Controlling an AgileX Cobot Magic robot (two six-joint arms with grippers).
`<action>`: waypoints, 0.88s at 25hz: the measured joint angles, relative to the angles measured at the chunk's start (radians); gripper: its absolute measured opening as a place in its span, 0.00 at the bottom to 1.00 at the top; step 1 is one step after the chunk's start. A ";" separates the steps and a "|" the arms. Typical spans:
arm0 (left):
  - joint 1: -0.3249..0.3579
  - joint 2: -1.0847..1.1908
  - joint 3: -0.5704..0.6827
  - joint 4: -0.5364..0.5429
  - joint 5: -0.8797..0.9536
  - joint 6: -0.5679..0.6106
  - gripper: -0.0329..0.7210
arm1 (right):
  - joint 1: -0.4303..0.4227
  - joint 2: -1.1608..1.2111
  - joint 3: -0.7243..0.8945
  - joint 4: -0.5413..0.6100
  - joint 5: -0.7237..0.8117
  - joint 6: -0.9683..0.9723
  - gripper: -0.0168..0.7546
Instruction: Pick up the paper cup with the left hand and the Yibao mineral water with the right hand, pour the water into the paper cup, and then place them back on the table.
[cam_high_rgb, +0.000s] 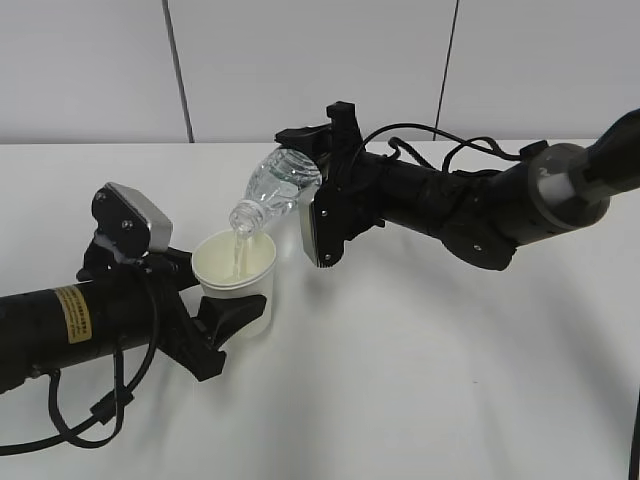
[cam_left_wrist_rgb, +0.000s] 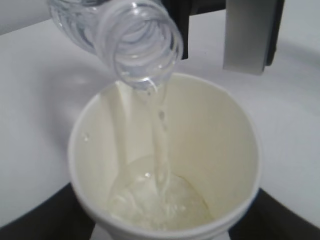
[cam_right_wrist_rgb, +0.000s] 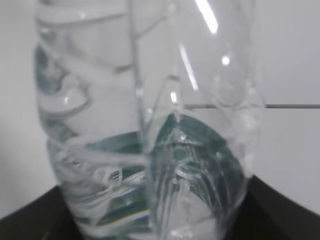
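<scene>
Mid-pour. Both pickups look done: left hand (cam_high_rgb: 232, 318) has its fingers clamped on the lower wall of the paper cup (cam_high_rgb: 240, 268), cup upright, apparently held just above the table (cam_high_rgb: 420, 380) — can't tell for sure if the base is clear of it. Right hand (cam_high_rgb: 318, 170) pinches the Yibao mineral water (cam_high_rgb: 278, 190) around its body, bottle tipped neck-down to the left with the mouth right over the cup's rim.

Left wrist view confirms flow — a thin stream runs from the bottle mouth (cam_left_wrist_rgb: 145, 47) into the cup (cam_left_wrist_rgb: 210, 130), landing near the centre of the bottom. Only a shallow pool so far; most of the inner wall is dry. No spill visible on the table around it.

Right wrist view: bottle fills the frame, green label seen through the plastic, how much water remains is unclear.

Left to do: finish pour, tip bottle back upright, set cup and bottle down, release both.
</scene>
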 joint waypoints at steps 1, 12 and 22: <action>0.000 0.000 0.000 0.000 0.000 0.000 0.64 | 0.000 0.000 0.000 0.000 0.000 -0.002 0.61; 0.000 0.000 0.000 0.000 0.004 0.000 0.64 | 0.000 0.000 0.000 0.003 -0.004 -0.027 0.61; 0.000 0.000 0.000 0.000 0.004 0.000 0.64 | 0.000 0.000 0.000 0.007 -0.008 -0.034 0.61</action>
